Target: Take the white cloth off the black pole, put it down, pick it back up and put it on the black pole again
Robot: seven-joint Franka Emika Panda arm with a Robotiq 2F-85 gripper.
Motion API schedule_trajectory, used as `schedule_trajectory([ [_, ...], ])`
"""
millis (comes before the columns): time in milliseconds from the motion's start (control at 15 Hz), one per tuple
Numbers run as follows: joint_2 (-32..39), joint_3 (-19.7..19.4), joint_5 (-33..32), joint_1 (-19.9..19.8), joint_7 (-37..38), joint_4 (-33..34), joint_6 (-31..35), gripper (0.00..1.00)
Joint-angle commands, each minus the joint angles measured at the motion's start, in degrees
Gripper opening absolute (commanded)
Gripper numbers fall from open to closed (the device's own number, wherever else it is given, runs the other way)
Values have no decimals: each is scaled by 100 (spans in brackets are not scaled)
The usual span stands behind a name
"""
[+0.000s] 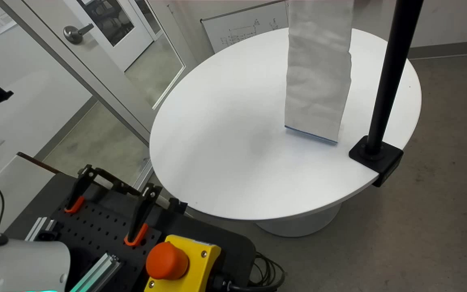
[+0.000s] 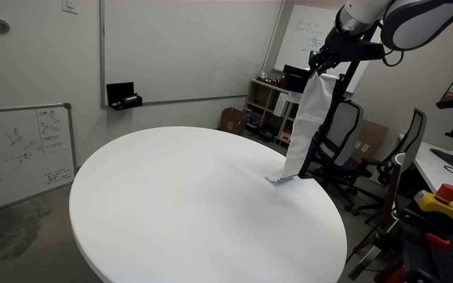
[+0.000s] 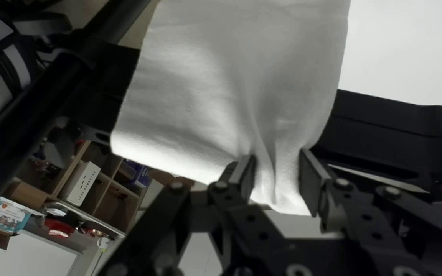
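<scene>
The white cloth (image 1: 318, 77) hangs beside the black pole (image 1: 391, 77), its blue-marked lower edge at the round tabletop. In an exterior view the cloth (image 2: 307, 122) touches the table at its bottom, a small flap lying flat. My gripper (image 2: 316, 70) is at its upper end. In the wrist view the cloth (image 3: 221, 76) runs in front of a black crosspiece (image 3: 397, 130) near the pole (image 3: 40, 90); how it is supported behind is hidden. The fingers of my gripper (image 3: 277, 168) stand partly apart, with loose, folded cloth between the pads.
The round white table (image 1: 217, 162) carries the pole's black base (image 1: 391, 156) at its edge. A yellow box with a red button (image 1: 166, 259) and orange-tipped clamps (image 1: 136, 235) are on the robot's stand. Office chairs (image 2: 340, 129) and a shelf (image 2: 266, 98) stand behind the pole.
</scene>
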Motion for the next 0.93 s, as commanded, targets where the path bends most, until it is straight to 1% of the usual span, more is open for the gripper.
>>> schedule_trajectory([
  [0,98,-25,-142,50,230,118,9,3],
  [133,87,-22,-103,66,222,90,30,1],
  [200,79,-21,-62,57,217,88,39,4],
  [267,72,-17,-19,50,209,84,41,4],
  [333,25,31,238,20,57,28,29,4],
  [667,-677,452,2192,-46,-1185,-560,244,4],
  [733,-870,101,2737,443,-1565,-700,314,4],
  [867,-1228,142,3651,738,-2276,-904,295,4],
])
